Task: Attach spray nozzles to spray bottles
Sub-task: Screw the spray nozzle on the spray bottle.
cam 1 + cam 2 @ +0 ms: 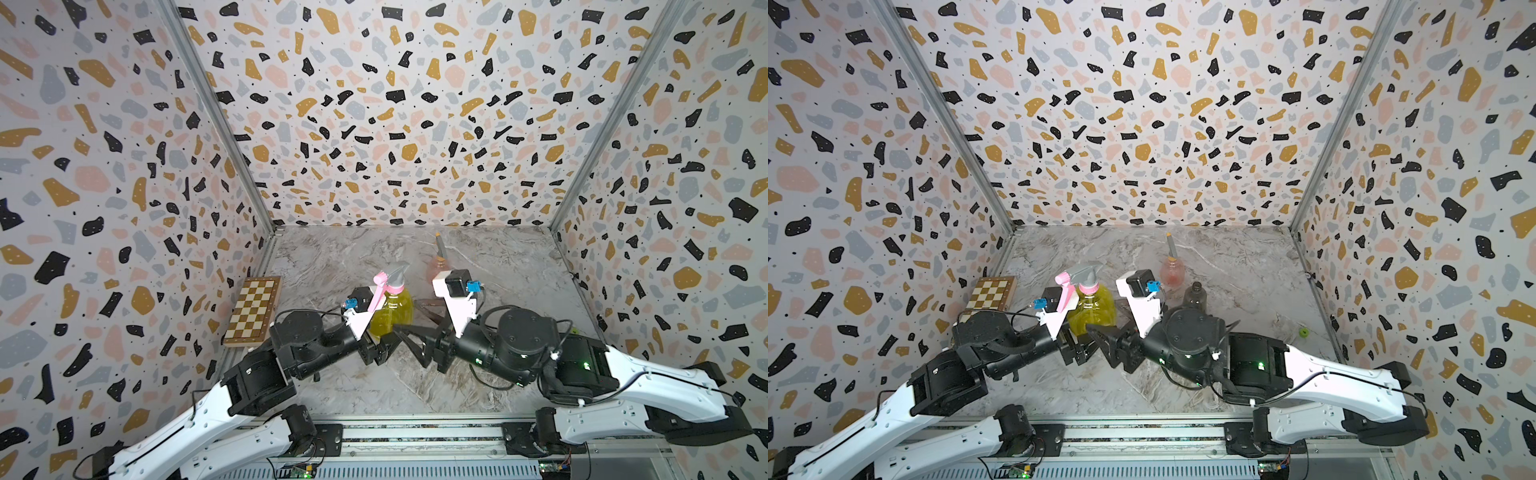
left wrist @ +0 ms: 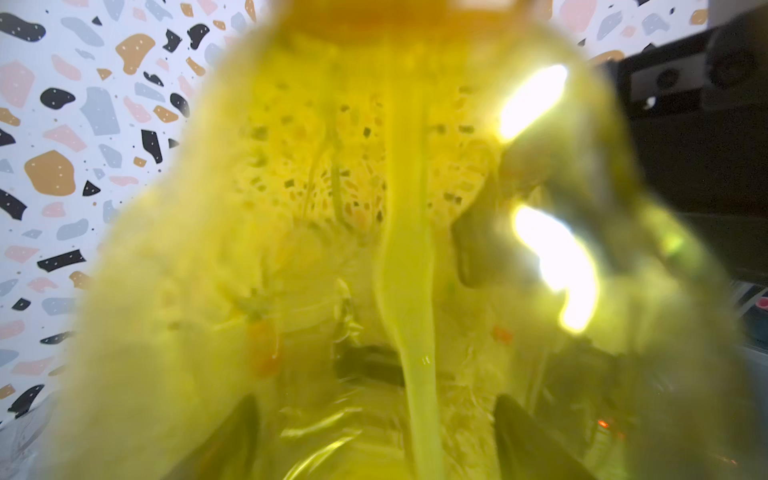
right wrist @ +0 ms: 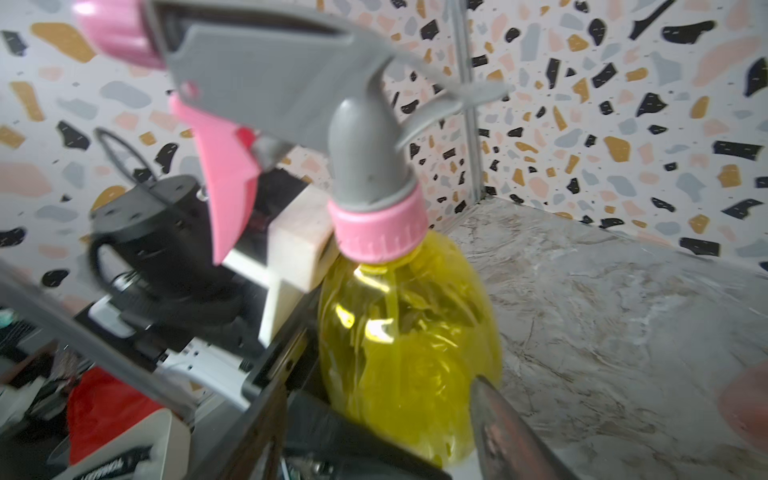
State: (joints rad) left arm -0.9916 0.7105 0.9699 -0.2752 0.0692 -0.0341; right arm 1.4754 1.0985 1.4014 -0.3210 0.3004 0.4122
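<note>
The left gripper [image 1: 384,343] is clamped on the lower belly of the yellow bottle [image 1: 390,313]. In the left wrist view its dark fingers [image 2: 245,432] sit at either side of the bottle [image 2: 332,208], which fills nearly the whole frame. The right gripper [image 1: 409,345] has its jaws spread and holds nothing. In both top views one fingertip reaches the bottle's lower right flank, touching or just short of it, I cannot tell which. Two fingers show at the lower edge of the right wrist view.

The yellow bottle is held upright in the air, well above the marble tabletop [image 1: 353,257]. The grey nozzle with the pink trigger [image 3: 270,83] sits on its neck with the pink collar down over the mouth. Its dip tube [image 3: 392,316] hangs inside the bottle, which looks filled with yellow liquid.

Behind and to the right, the pink bottle [image 1: 1172,270] carries a grey and orange nozzle [image 1: 1170,245]. In a top view the right arm's wrist camera covers the lower part of this bottle. Just right of that camera stands the grey bottle [image 1: 1195,295] with a bare neck.

A chessboard [image 1: 253,309] lies at the table's left edge, and a small green object [image 1: 1304,331] lies near the right wall.
</note>
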